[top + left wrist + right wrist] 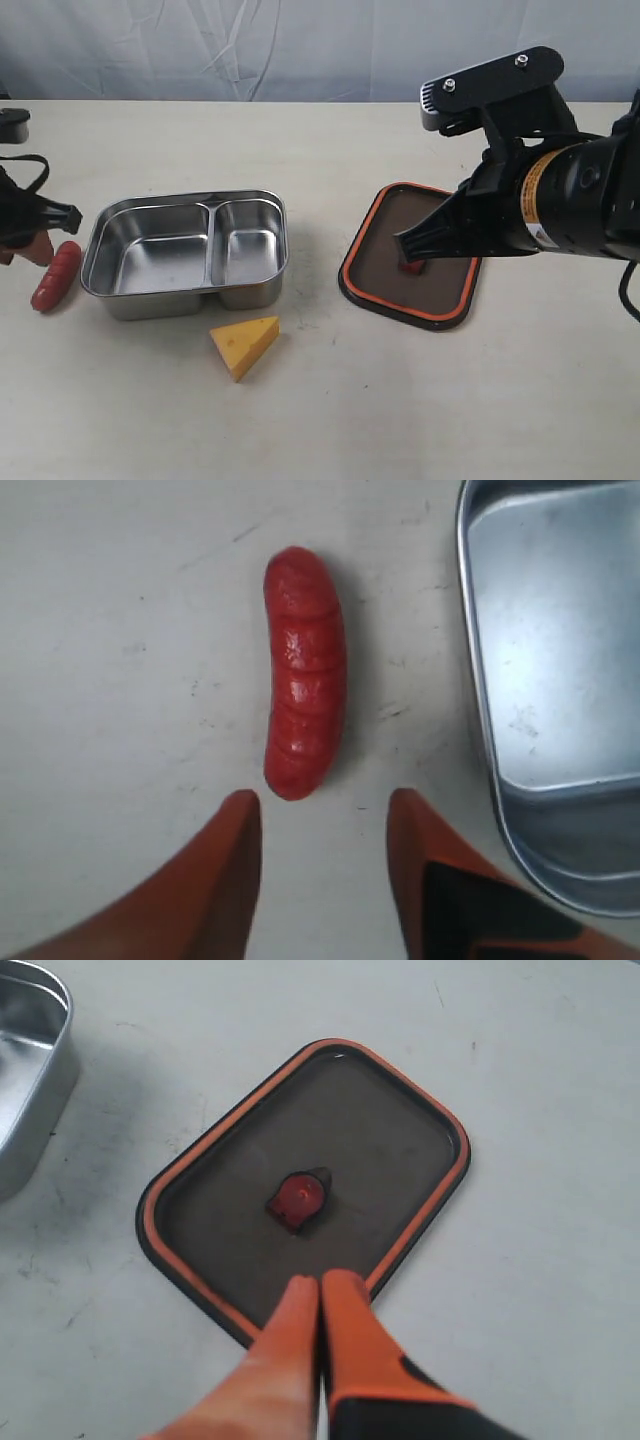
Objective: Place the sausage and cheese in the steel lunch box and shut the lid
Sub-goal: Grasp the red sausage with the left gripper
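At centre left of the frame sits the lunch box [160, 303], empty. Lid [400, 305] lies centre right, right gripper [320, 1282] above it, pinched together. Cheese [244, 345] waits lower centre; sausage [56, 275] far left, just ahead of the left gripper [322, 805], jaws spread. Guessing sausage pickup's next: drop down, straddle it, squeeze.
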Robot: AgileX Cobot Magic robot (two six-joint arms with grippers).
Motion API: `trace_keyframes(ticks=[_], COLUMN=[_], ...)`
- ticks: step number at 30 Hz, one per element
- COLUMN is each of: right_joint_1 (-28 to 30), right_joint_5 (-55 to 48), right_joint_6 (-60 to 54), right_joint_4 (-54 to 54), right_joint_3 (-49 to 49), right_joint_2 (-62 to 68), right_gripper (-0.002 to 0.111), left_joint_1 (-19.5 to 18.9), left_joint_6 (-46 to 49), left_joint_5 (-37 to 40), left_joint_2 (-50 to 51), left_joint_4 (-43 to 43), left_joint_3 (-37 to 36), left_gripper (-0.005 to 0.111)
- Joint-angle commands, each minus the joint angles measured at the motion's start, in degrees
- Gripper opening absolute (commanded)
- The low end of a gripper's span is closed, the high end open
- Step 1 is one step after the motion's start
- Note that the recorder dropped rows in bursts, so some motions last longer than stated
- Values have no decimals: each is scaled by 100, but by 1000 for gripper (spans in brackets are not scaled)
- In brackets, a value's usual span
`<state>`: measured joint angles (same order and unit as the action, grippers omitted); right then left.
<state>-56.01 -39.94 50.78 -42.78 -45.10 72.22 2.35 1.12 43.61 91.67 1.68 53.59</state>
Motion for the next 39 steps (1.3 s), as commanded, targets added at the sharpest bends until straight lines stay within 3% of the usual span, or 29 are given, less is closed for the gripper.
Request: trace_keyframes(ticks=[1, 15, 25, 26, 39], right_joint_1=[4, 4, 4, 4, 4], right_joint_5=[-52, -126, -176, -186, -198], right_joint_6=[17, 27, 27, 27, 27], right_joint_4=[3, 163, 238, 236, 236], right_joint_3=[-14, -14, -14, -14, -14], right_joint_2=[-59, -59, -59, -59, -59], right_gripper=[0, 0, 0, 0, 0], left_joint_1=[-16, -16, -157, -181, -219], left_joint_6=[-76, -262, -567, -608, -639], left_joint_5=[-254, -764, -791, -728, -566], left_joint_2=[564, 1447, 1684, 1670, 174], left_joint_4=[15, -98, -245, -245, -63], left_joint_3=[54, 234, 310, 343, 472], left_gripper=[42, 41, 4, 0, 0])
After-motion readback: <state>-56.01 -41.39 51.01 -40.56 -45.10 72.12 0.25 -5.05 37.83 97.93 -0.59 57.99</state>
